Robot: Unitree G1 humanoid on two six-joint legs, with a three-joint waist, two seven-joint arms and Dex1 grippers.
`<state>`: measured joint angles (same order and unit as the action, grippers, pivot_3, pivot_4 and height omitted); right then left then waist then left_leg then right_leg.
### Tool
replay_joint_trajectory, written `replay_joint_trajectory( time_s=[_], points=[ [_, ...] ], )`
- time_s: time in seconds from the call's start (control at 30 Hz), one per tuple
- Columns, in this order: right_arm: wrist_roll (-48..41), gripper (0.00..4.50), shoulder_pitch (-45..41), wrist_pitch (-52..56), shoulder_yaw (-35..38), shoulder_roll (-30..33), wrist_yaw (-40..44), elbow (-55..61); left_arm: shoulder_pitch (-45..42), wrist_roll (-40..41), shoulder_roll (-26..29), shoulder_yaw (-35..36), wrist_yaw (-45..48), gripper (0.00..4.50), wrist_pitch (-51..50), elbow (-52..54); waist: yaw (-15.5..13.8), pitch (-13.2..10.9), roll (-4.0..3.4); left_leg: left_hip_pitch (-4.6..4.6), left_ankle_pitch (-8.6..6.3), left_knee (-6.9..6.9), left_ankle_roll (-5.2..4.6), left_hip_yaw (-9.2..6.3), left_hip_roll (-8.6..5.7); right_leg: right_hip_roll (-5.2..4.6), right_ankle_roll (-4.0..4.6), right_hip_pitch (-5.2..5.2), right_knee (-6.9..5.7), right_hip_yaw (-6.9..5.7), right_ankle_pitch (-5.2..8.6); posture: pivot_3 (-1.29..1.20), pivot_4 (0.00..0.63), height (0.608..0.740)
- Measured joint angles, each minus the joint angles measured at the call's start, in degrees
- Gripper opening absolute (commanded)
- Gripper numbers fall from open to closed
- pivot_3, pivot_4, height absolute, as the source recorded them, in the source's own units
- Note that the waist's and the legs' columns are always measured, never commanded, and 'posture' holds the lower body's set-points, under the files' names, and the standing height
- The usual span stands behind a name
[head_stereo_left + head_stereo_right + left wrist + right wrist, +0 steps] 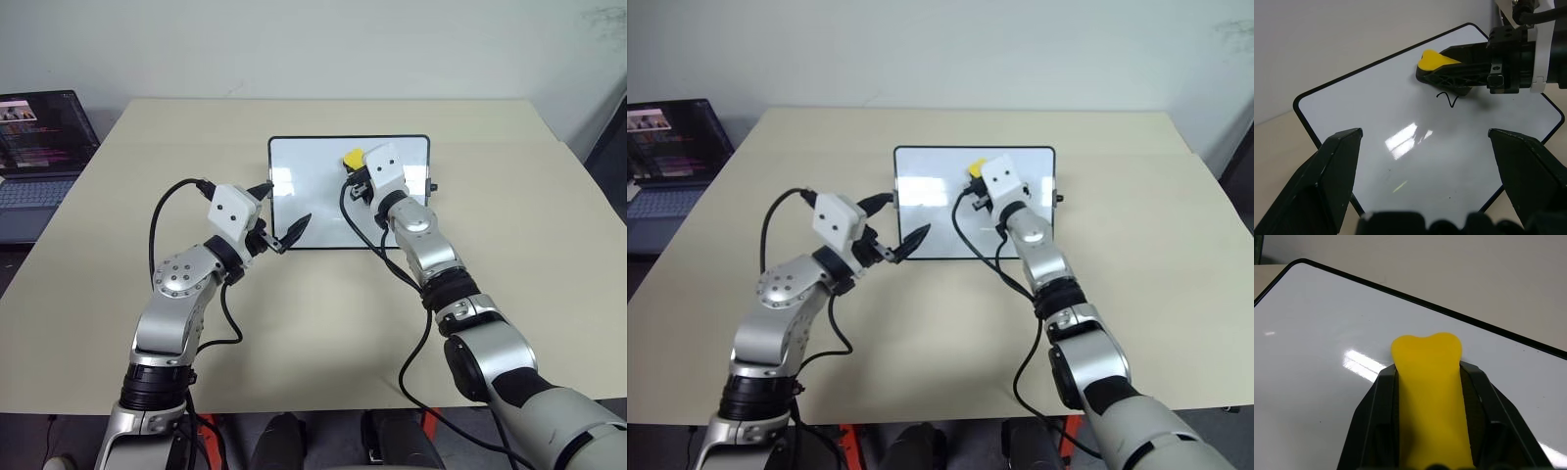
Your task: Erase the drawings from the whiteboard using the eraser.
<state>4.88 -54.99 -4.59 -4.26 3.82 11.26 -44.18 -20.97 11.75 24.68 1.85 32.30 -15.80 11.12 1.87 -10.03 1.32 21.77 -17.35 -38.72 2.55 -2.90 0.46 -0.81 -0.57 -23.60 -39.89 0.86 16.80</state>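
Small rectangular glossy whiteboard (313, 211) with a thin black rounded frame lies flat on the beige table (529, 225), toward its far middle. A small black knob sticks out at the board's right edge.

Right gripper (1432, 71) is over the far half of the board, black fingers (1374, 421) clamped on either side of the small yellow eraser block (1432, 387); the block is squeezed so its free end bulges out past the fingertips. Dark underside of the eraser sits low against the white surface in the left wrist view; actual contact cannot be confirmed.

One thin black marker squiggle (1448, 99) shows on the board just beside the eraser, on the near side. The drawings cannot be made out in the head views.

Left gripper (279, 215) hangs at the board's near left corner, its two black fingers (1327, 171) spread wide apart, nothing between them, tips above the frame edge.

An open laptop (39, 157) with a dark screen sits beyond the table's left edge.
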Motion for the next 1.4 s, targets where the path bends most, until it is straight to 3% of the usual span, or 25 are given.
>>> replay_joint_trajectory(
  time_s=[0.37, 0.93, 1.2, 1.4],
  points=[
    [0.5, 1.3, 8.51, 0.97, -1.68, -1.67, 1.22, 7.61, 0.01, 0.7, -0.15, -0.4, 0.83, 4.5, -0.01, 0.28, -0.01, 0.01, 0.0, -0.04, 0.0, -0.02, -0.01, -0.01, 0.0, 0.0, 0.0, 0.03, -0.04, 0.01, 0.0, 0.0, 0.15, 0.74],
    [0.61, 1.3, 22.65, 11.7, -4.53, -0.05, 3.96, 25.97, -0.03, 0.91, -0.35, -1.42, 0.97, 4.5, -0.01, 0.34, -0.09, 0.01, 0.01, -0.18, 0.0, -0.05, -0.01, -0.04, -0.02, 0.0, -0.01, 0.18, -0.06, 0.0, 0.0, 0.0, 0.15, 0.74],
    [0.32, 1.3, 21.84, 15.05, -3.39, 1.73, 4.48, 29.27, -0.18, 1.0, -0.48, -1.52, 1.02, 4.5, 0.01, 0.23, -0.08, 0.0, 0.01, -0.18, 0.0, -0.04, -0.01, -0.05, -0.02, 0.01, -0.01, 0.19, -0.03, -0.01, 0.0, 0.0, 0.15, 0.74],
    [-1.45, 1.3, 13.45, 13.41, -0.61, 0.32, 1.74, 28.55, -1.24, 1.0, -1.03, -1.67, 1.43, 4.5, 0.09, -0.01, 0.05, -0.01, 0.01, -0.16, 0.0, 0.0, -0.01, -0.04, 0.0, 0.03, -0.01, 0.14, -0.02, -0.02, 0.0, 0.0, 0.15, 0.74]
  ],
)
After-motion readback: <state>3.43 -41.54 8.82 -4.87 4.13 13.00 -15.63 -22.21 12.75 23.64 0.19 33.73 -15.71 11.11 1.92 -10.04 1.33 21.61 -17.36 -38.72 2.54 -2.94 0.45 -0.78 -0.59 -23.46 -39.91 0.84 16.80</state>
